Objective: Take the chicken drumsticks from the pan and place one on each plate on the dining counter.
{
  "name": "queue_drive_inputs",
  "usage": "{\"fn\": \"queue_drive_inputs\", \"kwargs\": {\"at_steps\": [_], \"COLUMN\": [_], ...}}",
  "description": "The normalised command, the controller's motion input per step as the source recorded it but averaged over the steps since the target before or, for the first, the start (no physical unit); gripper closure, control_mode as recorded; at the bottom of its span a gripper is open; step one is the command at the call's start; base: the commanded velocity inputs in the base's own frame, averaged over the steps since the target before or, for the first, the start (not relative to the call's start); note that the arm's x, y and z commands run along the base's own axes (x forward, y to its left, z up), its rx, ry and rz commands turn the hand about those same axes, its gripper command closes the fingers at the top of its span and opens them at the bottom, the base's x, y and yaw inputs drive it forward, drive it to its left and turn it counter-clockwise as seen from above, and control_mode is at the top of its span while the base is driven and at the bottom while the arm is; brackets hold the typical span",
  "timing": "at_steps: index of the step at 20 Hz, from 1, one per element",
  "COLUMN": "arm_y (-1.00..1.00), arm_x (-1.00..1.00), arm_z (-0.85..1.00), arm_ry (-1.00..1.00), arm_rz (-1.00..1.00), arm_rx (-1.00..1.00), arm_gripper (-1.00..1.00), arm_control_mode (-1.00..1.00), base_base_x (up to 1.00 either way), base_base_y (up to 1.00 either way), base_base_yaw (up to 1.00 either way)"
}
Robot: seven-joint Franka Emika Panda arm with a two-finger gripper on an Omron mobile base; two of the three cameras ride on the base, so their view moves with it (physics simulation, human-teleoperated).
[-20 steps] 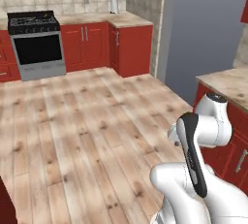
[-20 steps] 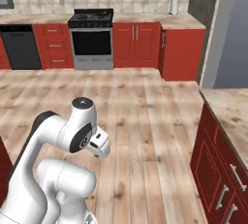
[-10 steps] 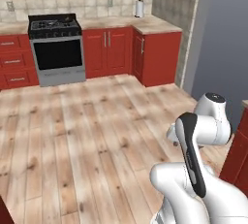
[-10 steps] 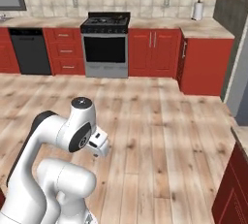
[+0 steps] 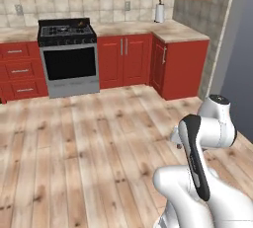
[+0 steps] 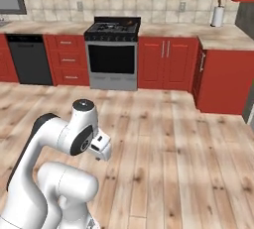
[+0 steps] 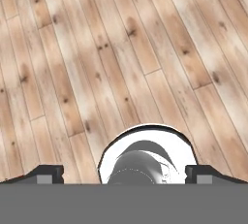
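The gripper (image 7: 124,173) is hanging folded in close over the robot's own base, its 2 tips standing wide apart and gripping nothing, pointing down at bare wooden floor (image 7: 121,63). The stove (image 6: 112,52) is sitting ahead across that floor in the run of red cabinets (image 6: 168,64), and something small and dark is lying on its burners (too small to call the pan or drumsticks). I am judging the base needs to be driving forward to the stove first. A paper towel roll (image 5: 159,13) is standing on the counter (image 5: 175,30) rightward; nothing is blocking the floor between.
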Motion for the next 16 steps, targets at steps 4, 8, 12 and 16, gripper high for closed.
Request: {"fn": "queue_drive_inputs", "kwargs": {"at_steps": [4, 8, 12, 16], "arm_y": [0.00, 0.00, 0.00, 0.00], "arm_x": [0.00, 0.00, 0.00, 0.00], "arm_z": [0.00, 0.00, 0.00, 0.00], "arm_ry": [0.00, 0.00, 0.00, 0.00], "arm_rz": [0.00, 0.00, 0.00, 0.00], "arm_rx": [0.00, 0.00, 0.00, 0.00], "arm_gripper": [-1.00, -1.00, -1.00, -1.00], "arm_control_mode": [1.00, 1.00, 1.00, 1.00], "base_base_x": [1.00, 1.00, 1.00, 1.00], "base_base_y": [0.51, 0.64, 0.69, 0.61], "base_base_yaw": [0.05, 0.00, 0.01, 0.00]}}
